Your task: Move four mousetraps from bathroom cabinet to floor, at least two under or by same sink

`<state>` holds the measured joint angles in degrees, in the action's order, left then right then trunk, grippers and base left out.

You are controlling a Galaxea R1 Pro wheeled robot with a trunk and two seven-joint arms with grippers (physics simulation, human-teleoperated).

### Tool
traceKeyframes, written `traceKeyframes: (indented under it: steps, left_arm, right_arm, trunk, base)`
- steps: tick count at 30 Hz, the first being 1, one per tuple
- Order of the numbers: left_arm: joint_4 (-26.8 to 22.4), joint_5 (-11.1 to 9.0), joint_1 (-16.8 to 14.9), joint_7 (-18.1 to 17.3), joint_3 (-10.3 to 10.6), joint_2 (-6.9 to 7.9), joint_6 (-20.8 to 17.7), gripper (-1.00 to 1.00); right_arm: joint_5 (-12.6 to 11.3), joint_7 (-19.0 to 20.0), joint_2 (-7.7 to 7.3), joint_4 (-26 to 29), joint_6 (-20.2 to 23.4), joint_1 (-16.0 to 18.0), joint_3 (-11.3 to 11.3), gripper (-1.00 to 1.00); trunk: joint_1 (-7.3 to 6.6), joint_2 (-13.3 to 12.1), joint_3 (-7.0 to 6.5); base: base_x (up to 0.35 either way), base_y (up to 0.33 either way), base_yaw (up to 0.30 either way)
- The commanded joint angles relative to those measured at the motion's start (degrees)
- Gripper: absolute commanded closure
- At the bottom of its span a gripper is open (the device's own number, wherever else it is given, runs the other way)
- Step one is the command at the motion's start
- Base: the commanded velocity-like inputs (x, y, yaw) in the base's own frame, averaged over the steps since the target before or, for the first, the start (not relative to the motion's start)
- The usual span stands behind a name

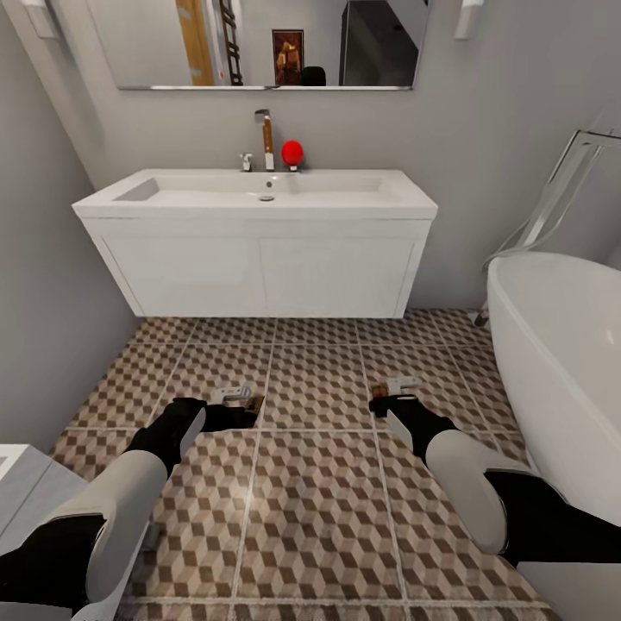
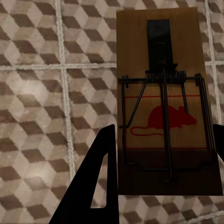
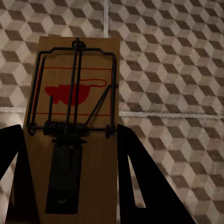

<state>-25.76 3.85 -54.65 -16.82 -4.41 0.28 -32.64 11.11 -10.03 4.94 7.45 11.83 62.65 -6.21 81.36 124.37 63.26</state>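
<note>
You have two mousetraps in play, one per claw. Your left claw [image 1: 231, 412] is clamped on the left mousetrap [image 2: 165, 112], arm reaching down and forward over the bathroom floor [image 1: 319, 483] before the sink [image 1: 259, 194]. Your right claw [image 1: 390, 404] grips the right mousetrap [image 3: 74, 140] likewise. The wrist views show each trap's red mouse print and wire; the head view barely does.

Head high, facing sink [image 1: 259, 197]; wrists near floor [image 2: 42, 116]
</note>
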Motion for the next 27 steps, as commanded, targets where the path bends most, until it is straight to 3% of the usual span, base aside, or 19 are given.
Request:
traceKeyframes:
  steps: [1, 27]
  left_arm:
    - [-0.08, 0.46, -0.02, -0.4, -0.42, -0.04, -0.31, 1.0]
    - [-0.08, 0.55, -0.02, -0.4, -0.42, -0.07, -0.4, 1.0]
  right_arm:
    - [0.4, 0.01, 0.05, 0.1, 0.29, 0.01, -0.49, 1.0]
    - [0.4, 0.01, -0.02, 0.11, 0.08, 0.01, -0.47, 1.0]
  trunk:
    - [-0.01, 0.02, 0.14]
    - [-0.01, 0.02, 2.61]
  base:
    - [0.0, 0.0, 0.0]
    - [0.0, 0.0, 0.0]
